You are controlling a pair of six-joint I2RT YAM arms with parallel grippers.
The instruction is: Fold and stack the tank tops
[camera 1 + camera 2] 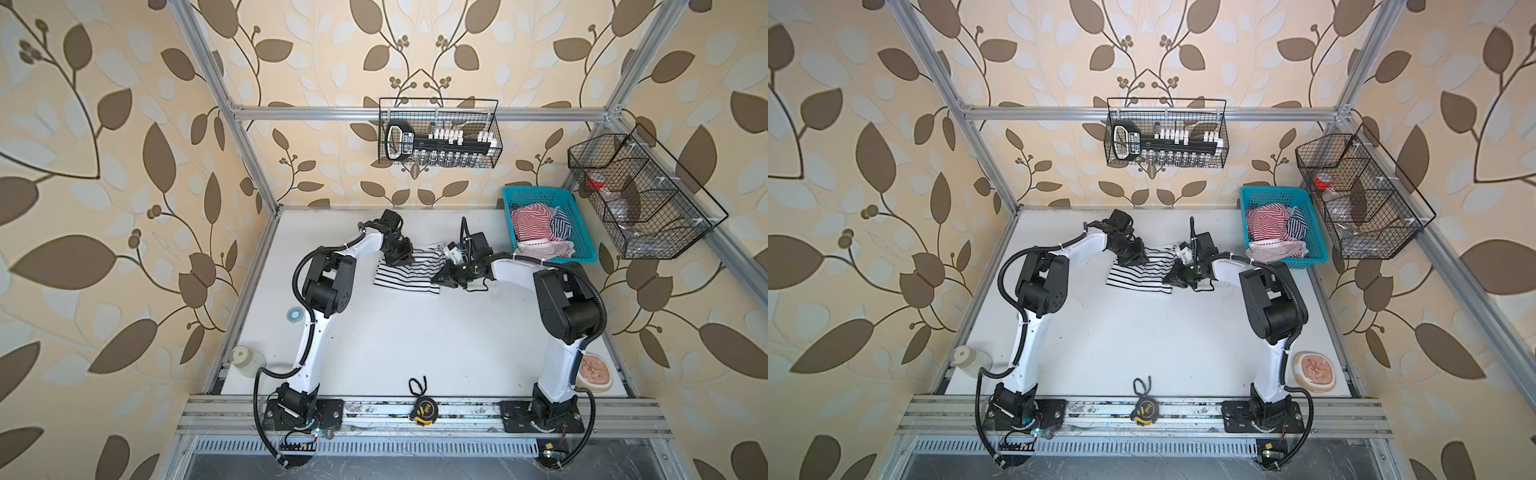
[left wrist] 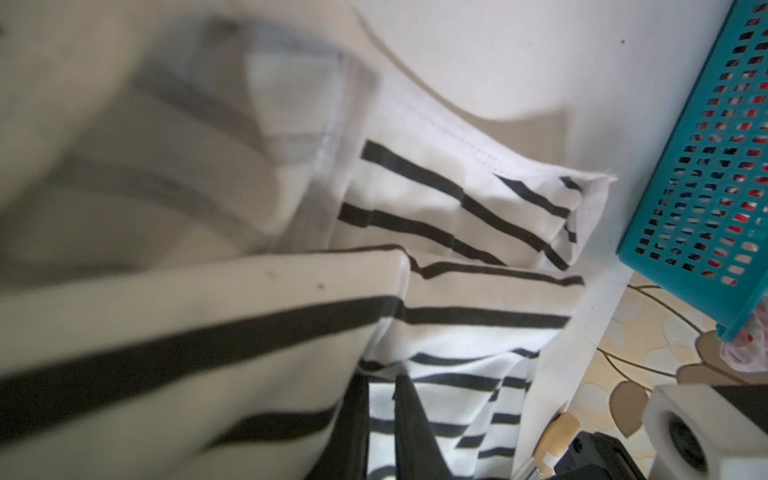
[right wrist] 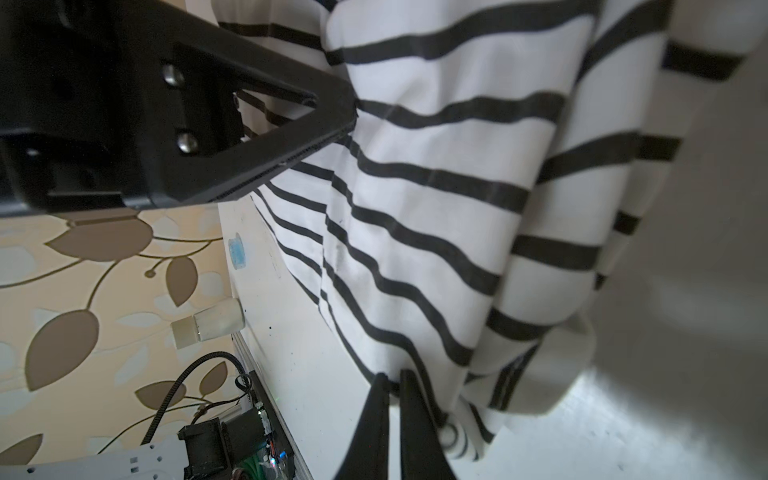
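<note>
Jaws of the left gripper [image 1: 400, 261], near the centre in both top views, are pressed nearly together on the upper left edge of the black-and-white striped knit tank top [image 1: 409, 275]. That top lies bunched on the white table [image 1: 415, 340] between the two arms. At its right edge the right gripper [image 1: 441, 278] pinches the fabric, jaws almost closed with cloth between them. Farther right, the turquoise plastic mesh basket [image 1: 509, 216] holds the red-and-white striped tank top [image 1: 530, 220] and the navy-and-white striped tank top [image 1: 561, 222], with pale red-striped cloth spilling over its lower rim.
</note>
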